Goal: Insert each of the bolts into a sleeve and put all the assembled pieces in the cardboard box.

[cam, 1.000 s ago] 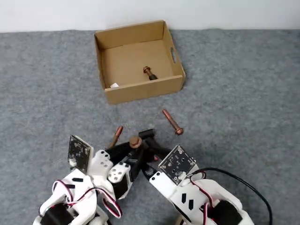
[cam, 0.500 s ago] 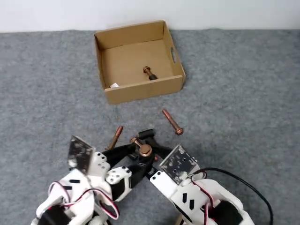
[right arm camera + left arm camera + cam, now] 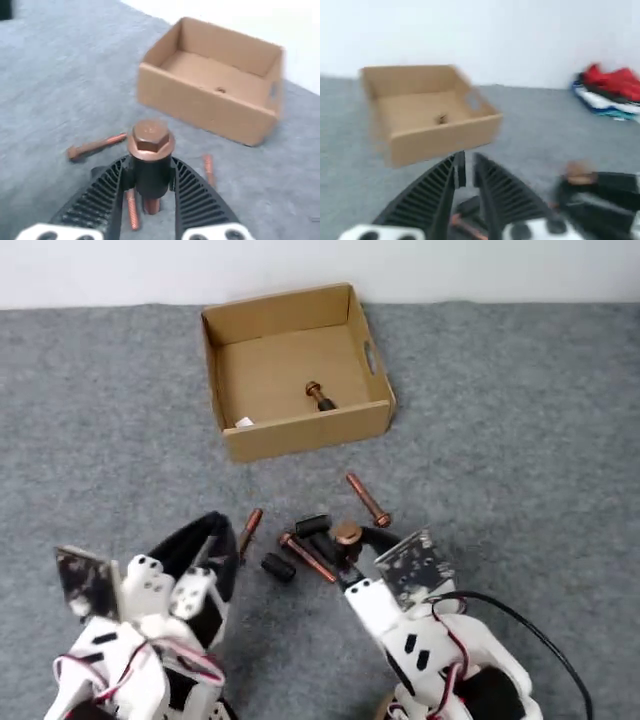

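I have the open brown cardboard box [image 3: 305, 435] at the far side of the grey felt tabletop [image 3: 520, 440]; a copper bolt in a black sleeve [image 3: 319, 396] lies inside it. In front of the box lie three loose copper bolts: the right bolt [image 3: 368, 500], the left bolt [image 3: 249, 531] and the middle bolt [image 3: 307, 557]. One short black sleeve [image 3: 312, 525] lies just behind the middle bolt, and another black sleeve [image 3: 278, 567] lies just left of it. My right hand [image 3: 345, 545] grips an upright sleeved bolt [image 3: 346, 533] between the middle and right bolts. My left hand [image 3: 222, 532] sits just left of the left bolt.
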